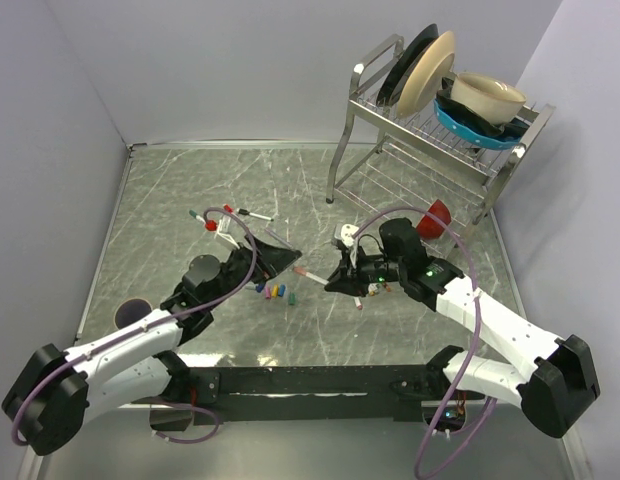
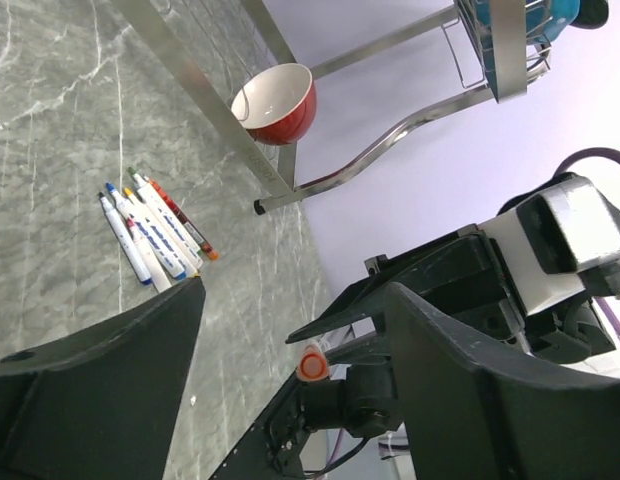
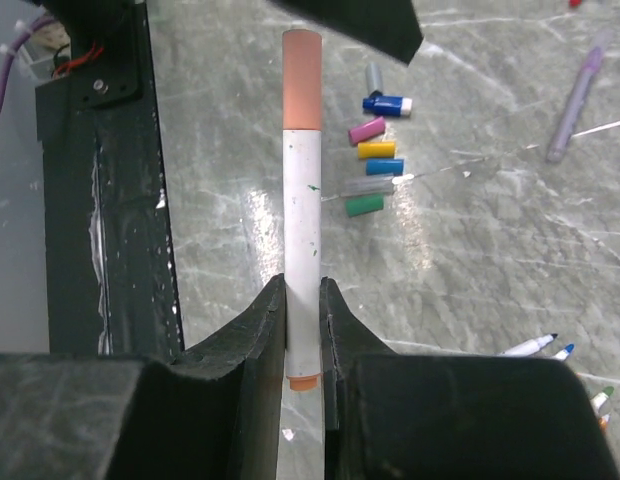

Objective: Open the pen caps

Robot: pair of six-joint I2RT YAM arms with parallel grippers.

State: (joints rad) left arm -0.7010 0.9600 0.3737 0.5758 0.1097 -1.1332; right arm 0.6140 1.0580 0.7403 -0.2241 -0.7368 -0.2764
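Note:
My right gripper (image 3: 302, 292) (image 1: 337, 282) is shut on a white-barrelled marker (image 3: 301, 210) and holds it above the table. Its salmon-orange cap (image 3: 301, 65) (image 1: 302, 272) is on and points at my left gripper (image 1: 286, 263). In the left wrist view that cap (image 2: 311, 362) shows end-on between the wide-open jaws of the left gripper (image 2: 293, 295), touching neither. One left fingertip (image 3: 362, 22) sits just beside the cap. Several loose pen caps (image 3: 375, 150) (image 1: 273, 292), blue, pink, yellow, grey and green, lie on the table below.
Several uncapped markers (image 2: 155, 225) lie near the right gripper. Capped markers (image 1: 215, 218) lie at the back left, and a purple one (image 3: 575, 95) shows too. A red bowl (image 1: 436, 215) (image 2: 277, 102) sits under the steel dish rack (image 1: 440, 110). A black bar (image 1: 310, 380) runs along the near edge.

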